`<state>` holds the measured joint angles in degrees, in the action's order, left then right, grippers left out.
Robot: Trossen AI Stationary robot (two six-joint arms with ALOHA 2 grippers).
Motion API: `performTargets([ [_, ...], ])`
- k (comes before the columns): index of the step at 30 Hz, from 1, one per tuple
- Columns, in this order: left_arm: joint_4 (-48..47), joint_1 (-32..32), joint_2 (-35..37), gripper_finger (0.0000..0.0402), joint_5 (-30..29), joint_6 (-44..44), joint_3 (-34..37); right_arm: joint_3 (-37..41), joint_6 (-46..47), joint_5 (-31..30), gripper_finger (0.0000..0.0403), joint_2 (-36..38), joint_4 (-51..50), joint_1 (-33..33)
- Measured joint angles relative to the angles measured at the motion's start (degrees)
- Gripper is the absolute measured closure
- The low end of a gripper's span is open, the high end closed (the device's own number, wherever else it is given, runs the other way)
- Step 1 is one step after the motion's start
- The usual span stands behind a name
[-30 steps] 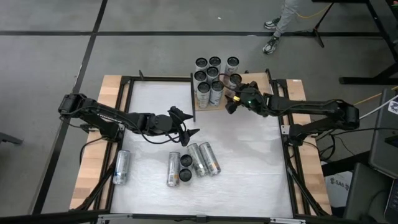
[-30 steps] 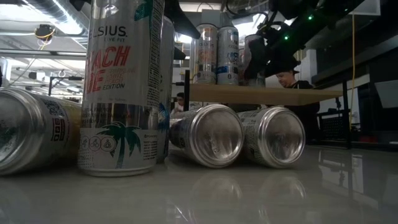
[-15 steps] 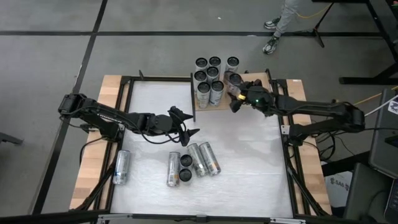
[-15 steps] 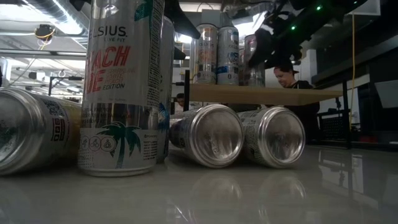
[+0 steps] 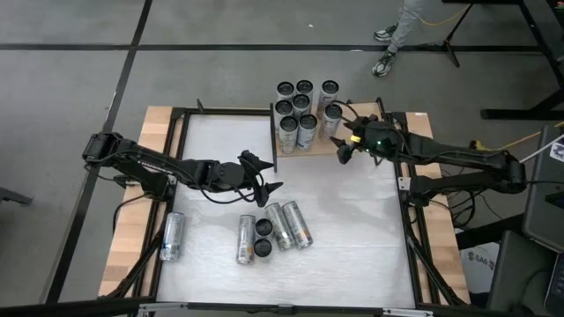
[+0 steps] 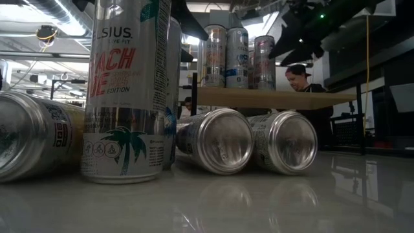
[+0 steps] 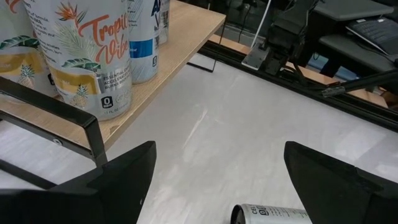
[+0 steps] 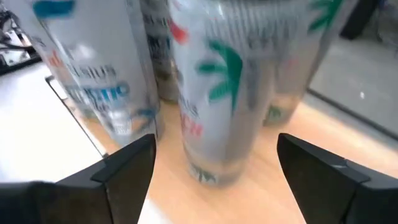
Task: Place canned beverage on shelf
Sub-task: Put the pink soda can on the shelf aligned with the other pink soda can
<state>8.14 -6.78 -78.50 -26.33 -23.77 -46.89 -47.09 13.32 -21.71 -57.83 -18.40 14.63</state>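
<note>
So far, eight cans stand upright on the shelf [image 5: 348, 151], clustered at its far left part. The newest can [image 5: 332, 115] stands on the board just beside the cluster, on its right side, clear of my right claw [image 5: 345, 147]. From the right wrist view the can [image 8: 229, 93] sits upright on the pale wood between my spread fingers [image 8: 124, 171], not touching either one, so I judge it delivered and let go.

Left to do: six cans remain on the worktop [image 5: 352, 229]. One lies near the left edge [image 5: 173, 236]; a group of five sits in the middle, three lying down [image 5: 289, 224] and two upright [image 5: 263, 250]. In the low view one upright can [image 6: 127, 90] looms closest, with two lying cans [image 6: 249, 141] behind it and the shelf board [image 6: 272, 98] beyond.

Pose: my right arm reaches in from the right, low over the shelf's near right part, claw released and pointing at the can row. My left claw [image 5: 269, 180] hovers over the worktop between the shelf and the middle group, fingers wide apart and empty; its wrist view shows the shelf edge [image 7: 186, 37] with cans close ahead and one lying can [image 7: 270, 214] below.
</note>
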Motion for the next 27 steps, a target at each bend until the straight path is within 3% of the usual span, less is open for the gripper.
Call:
performTargets([
  [8,0.0,0.0,0.0,0.0052,0.0,0.0,0.0,0.0,8.0,7.2,0.0079,0.2,-7.5,-1.1],
  [17,0.0,0.0,0.0,0.0053,-1.6,0.0,0.0,0.0,7.9,5.8,0.0079,-0.9,-3.8,-6.7],
  [27,0.0,0.0,0.0,0.0053,-1.8,0.3,0.0,0.0,7.1,4.2,0.0079,-6.6,1.2,-6.8],
])
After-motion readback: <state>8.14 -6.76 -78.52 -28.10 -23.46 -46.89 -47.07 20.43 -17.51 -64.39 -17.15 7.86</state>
